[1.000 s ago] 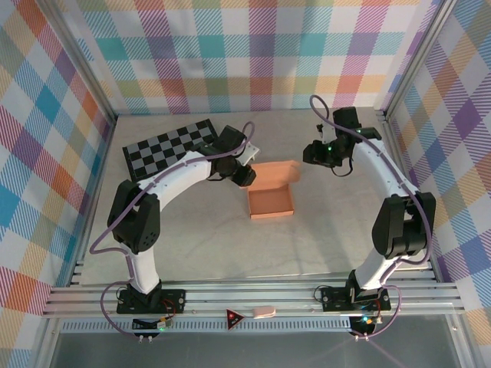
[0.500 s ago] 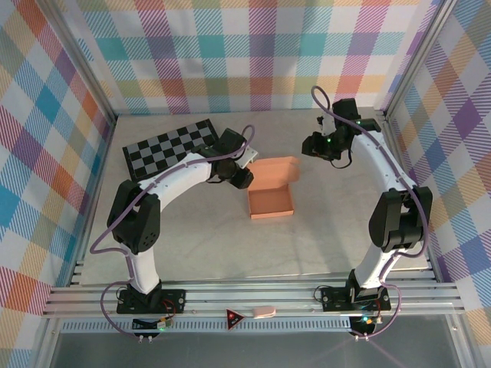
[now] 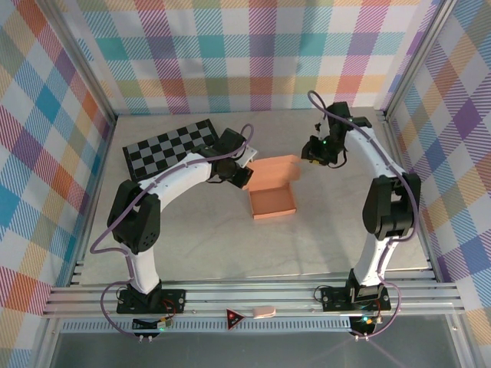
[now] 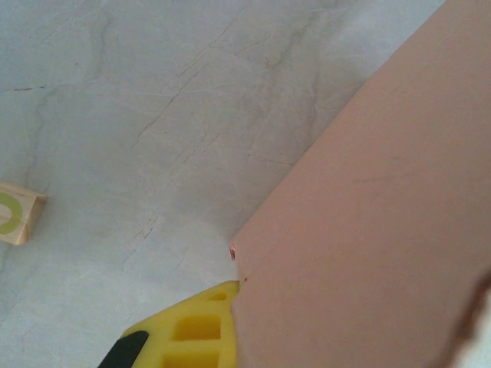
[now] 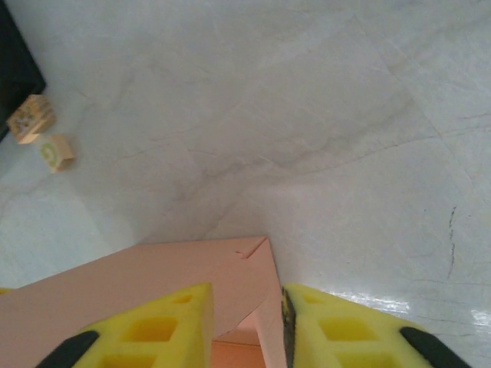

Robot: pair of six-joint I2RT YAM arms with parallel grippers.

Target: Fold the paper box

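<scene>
Salmon-orange thin-card paper box (image 3: 273,203) is about half done, I'd say. Starting at the business ends: the left gripper (image 3: 244,175) is closed right down, and in its wrist camera one yellow foam finger (image 4: 192,331) sits against the lower edge of a big flat orange panel, with the card lying where the other finger would be. So it looks pinched on the near-left edge of the lid panel.

The right gripper (image 5: 245,310) is partly open. Its two yellow pads hover just short of the far-right corner of that raised panel, with nothing between them, so I wouldn't call it clamped.

Outward from there: the box sits roughly mid-table, between the two arms. Its tray part has all its walls standing and lies open to the ceiling, and the lid panel angles up off the far side.

Behind the left arm lies a black-and-grey checkered board (image 3: 165,147), and a couple of tiny tan wooden blocks (image 5: 58,152) sit on the grey marbled table (image 3: 192,245) near it.

What's left, as I read it: bring the lid down over the tray and tuck its front flap in. Nothing is closed yet.
</scene>
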